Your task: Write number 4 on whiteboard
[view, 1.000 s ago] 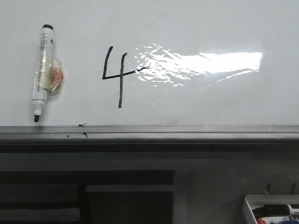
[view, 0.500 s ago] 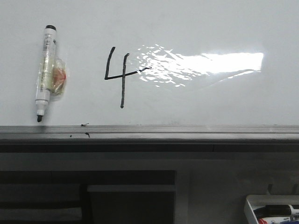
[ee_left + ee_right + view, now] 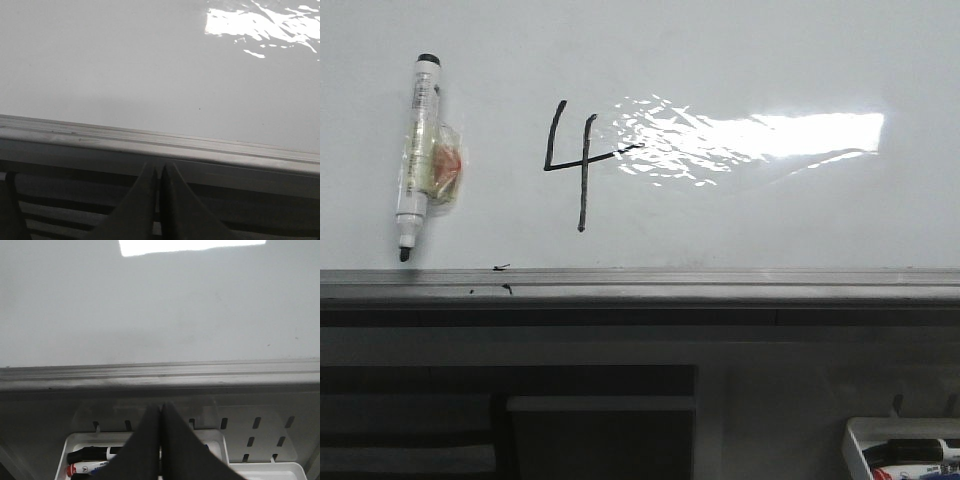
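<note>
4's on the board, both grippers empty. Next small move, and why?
Probably none beyond holding both arms back below the ledge. The hand-drawn black number 4 looks complete on the glossy white whiteboard, the white marker with black cap lies apart to its left, and the left gripper and right gripper are shut on nothing.

Board: whiteboard [image 3: 125, 65] fills the upper frame
Glare: bright patch [image 3: 260, 25] at upper right
Ledge: grey ledge [image 3: 160, 145] crosses the middle
Left gripper [image 3: 159, 172]: bottom centre, fingers pressed together, holding nothing

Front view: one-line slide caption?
Finished number 4 on the whiteboard, uncapped marker stuck at its left.
</note>
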Tool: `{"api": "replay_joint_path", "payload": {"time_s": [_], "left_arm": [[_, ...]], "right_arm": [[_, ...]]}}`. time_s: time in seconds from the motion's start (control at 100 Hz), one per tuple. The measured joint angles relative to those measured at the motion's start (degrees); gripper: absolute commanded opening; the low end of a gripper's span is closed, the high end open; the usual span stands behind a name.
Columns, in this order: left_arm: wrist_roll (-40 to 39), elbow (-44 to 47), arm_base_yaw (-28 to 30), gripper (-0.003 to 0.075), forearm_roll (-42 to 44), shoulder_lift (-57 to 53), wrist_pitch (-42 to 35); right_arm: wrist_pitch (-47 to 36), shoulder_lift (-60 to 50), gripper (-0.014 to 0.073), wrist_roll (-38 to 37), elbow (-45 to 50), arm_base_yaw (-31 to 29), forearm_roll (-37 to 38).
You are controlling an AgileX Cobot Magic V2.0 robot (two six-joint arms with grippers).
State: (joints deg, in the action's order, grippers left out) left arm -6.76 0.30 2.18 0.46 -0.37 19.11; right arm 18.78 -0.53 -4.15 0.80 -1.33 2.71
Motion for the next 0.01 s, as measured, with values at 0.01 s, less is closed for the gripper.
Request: {"api": "replay_joint_path", "payload": {"time_s": [0.01], "left_arm": [[0.0,0.0,0.0,-0.002,0.0,0.0,0.0]], "right_arm": [[0.0,0.0,-0.0062,0.0,0.0,0.0,0.0]]}}
